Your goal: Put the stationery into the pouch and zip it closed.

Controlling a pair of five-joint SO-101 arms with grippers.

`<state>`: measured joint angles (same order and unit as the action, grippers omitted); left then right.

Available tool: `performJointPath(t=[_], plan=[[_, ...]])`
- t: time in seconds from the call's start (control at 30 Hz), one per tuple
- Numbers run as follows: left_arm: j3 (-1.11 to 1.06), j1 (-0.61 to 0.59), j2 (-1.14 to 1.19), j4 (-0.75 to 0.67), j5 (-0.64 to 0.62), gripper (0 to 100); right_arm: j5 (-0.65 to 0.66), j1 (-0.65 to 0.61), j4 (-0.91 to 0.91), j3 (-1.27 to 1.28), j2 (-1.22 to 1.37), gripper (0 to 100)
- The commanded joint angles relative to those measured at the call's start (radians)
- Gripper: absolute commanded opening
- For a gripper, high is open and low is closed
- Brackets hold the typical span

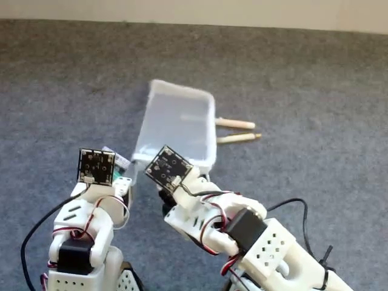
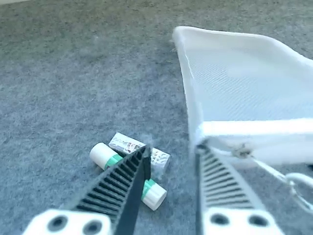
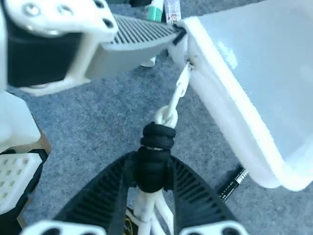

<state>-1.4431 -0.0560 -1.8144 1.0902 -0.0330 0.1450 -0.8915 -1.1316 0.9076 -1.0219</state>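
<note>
The white translucent pouch (image 1: 176, 124) lies mid-table, and its near corner (image 2: 205, 134) meets one fingertip of my left gripper (image 2: 172, 151), which is open. My right gripper (image 3: 154, 164) is shut on the black knot (image 3: 155, 147) of the white zipper pull cord (image 3: 178, 93), which runs taut to the pouch (image 3: 244, 73). A white and green glue stick (image 2: 105, 155) and a small wrapped eraser (image 2: 128, 144) lie on the carpet under the left gripper's other finger (image 2: 124, 178). Two wooden pencils (image 1: 237, 131) rest beside the pouch's right side. A black pen (image 3: 231, 184) pokes out from under the pouch.
Grey carpet (image 1: 315, 79) covers the whole table. Both arms crowd the pouch's near end, with the left arm's finger (image 3: 137, 36) crossing just ahead of the right gripper. A pale wall edge (image 1: 242, 12) runs along the back.
</note>
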Motion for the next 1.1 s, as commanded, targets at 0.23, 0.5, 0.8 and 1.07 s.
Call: performJointPath(t=[0.23,0.5,0.8,1.07], plan=[[0.018,-0.002,0.007,-0.017,0.092,1,0.005,0.125,-0.013,-0.018,-0.030,0.5],[0.027,-0.102,0.007,-0.015,0.091,1,0.005,0.206,-0.012,-0.021,-0.030,0.5],[0.054,-0.185,0.007,-0.014,0.091,1,0.005,0.306,-0.005,-0.021,-0.030,0.5],[0.076,-0.226,0.007,0.038,0.091,1,-0.028,0.358,-0.002,-0.021,-0.030,0.5]])
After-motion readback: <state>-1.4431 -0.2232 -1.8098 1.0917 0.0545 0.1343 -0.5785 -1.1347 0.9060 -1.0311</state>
